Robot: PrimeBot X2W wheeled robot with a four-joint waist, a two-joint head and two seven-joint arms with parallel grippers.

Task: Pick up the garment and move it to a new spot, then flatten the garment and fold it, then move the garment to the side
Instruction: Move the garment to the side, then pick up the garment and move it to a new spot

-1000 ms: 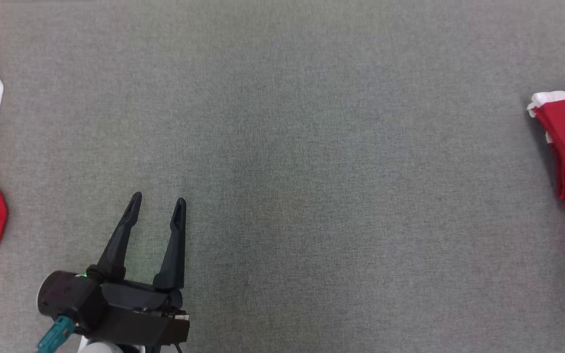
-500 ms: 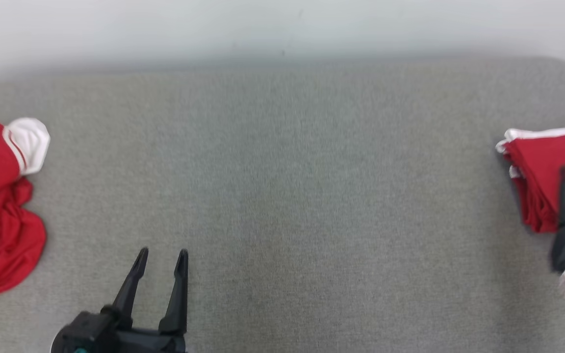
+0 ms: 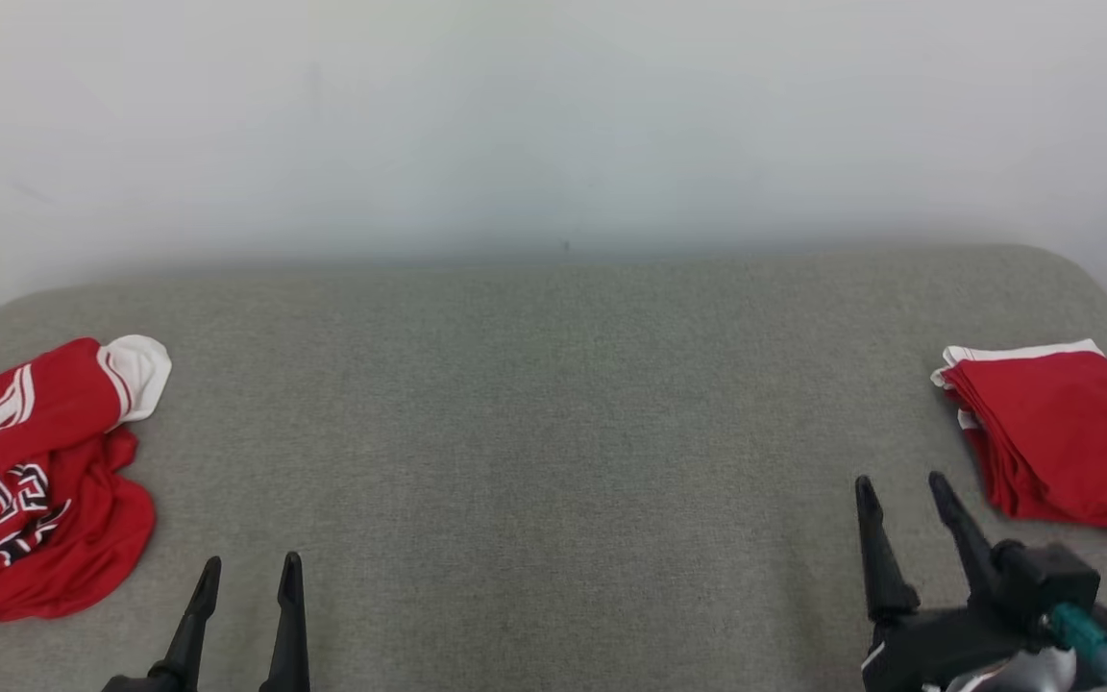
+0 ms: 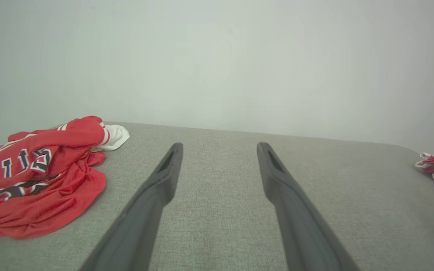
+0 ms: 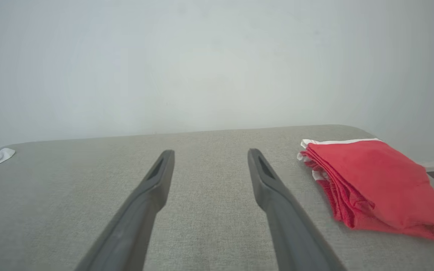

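Observation:
A crumpled red garment (image 3: 25, 481) with white trim and lettering lies at the far left of the grey padded surface (image 3: 553, 432); the left wrist view has the garment (image 4: 40, 180) to the left of my fingers. My left gripper (image 3: 251, 560) (image 4: 220, 145) stands open and empty at the lower left, to the right of it and apart from it. A folded red garment (image 3: 1058, 432) (image 5: 371, 177) lies flat at the far right. My right gripper (image 3: 900, 480) (image 5: 211, 151) is open and empty, just left of the folded piece and not touching it.
A pale wall rises behind the surface's far edge. The surface's back corners are rounded, and its right edge runs close behind the folded garment. A wide stretch of bare grey fabric lies between the two garments.
The head camera has tilted up, bringing the wall and both garments into the picture. My right gripper has come away from the folded garment and now shows at the lower right, open.

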